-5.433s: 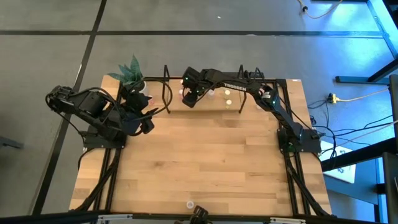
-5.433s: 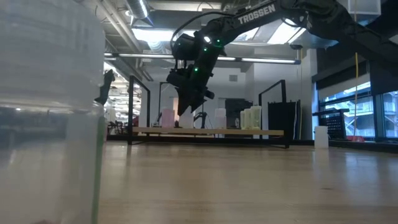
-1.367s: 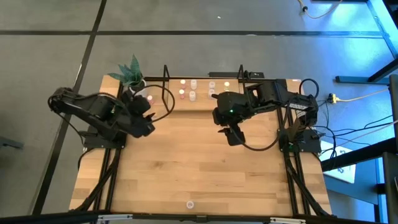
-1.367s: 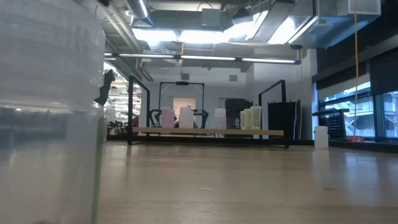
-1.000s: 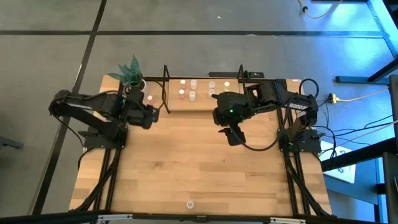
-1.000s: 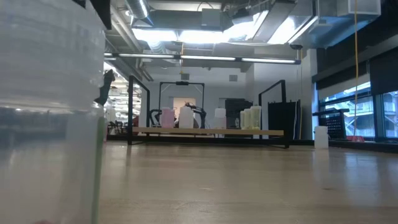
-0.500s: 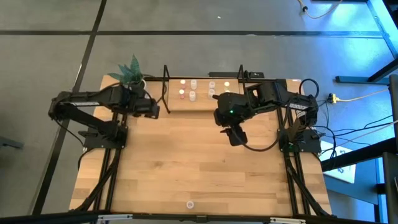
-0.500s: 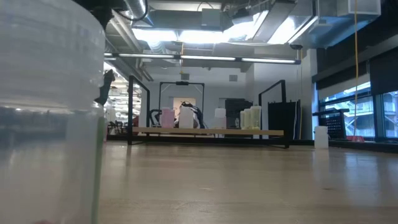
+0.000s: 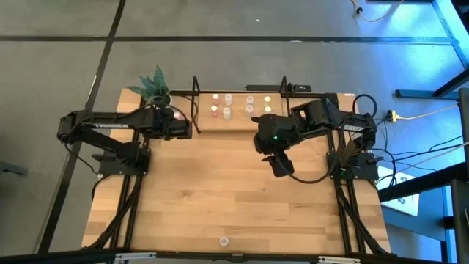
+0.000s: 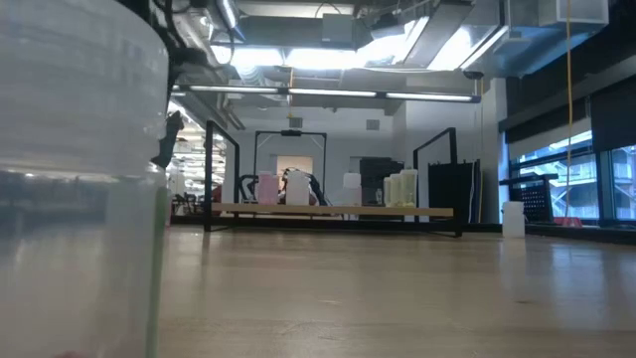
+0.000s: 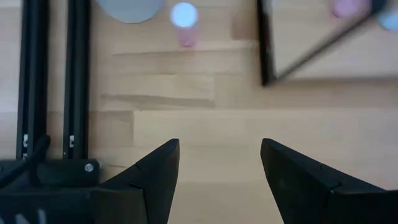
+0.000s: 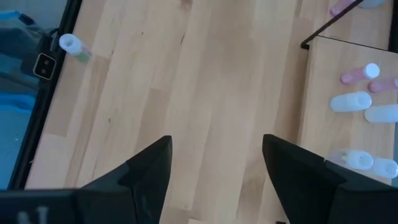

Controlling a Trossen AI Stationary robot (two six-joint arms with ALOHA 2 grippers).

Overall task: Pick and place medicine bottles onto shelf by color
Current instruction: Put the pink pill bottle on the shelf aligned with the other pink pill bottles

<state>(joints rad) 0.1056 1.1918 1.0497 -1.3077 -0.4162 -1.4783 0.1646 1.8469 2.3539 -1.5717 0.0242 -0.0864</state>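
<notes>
Left gripper jaws apart, empty, hovering just at 9 o'clock of the shelf, a white-topped pink bottle on the table just ahead. Right gripper jaws apart, empty, over mid-table at 6 o'clock of shelf. Bottles stand on shelf at table's 12 o'clock edge; one stray bottle at 6 o'clock edge

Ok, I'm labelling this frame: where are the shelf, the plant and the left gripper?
shelf (image 9: 238,122): high view, bare wood near its front edge.
plant (image 9: 152,83): high view, green leaves.
left gripper (image 11: 219,163): left wrist view, midway between its open fingertips.
</notes>
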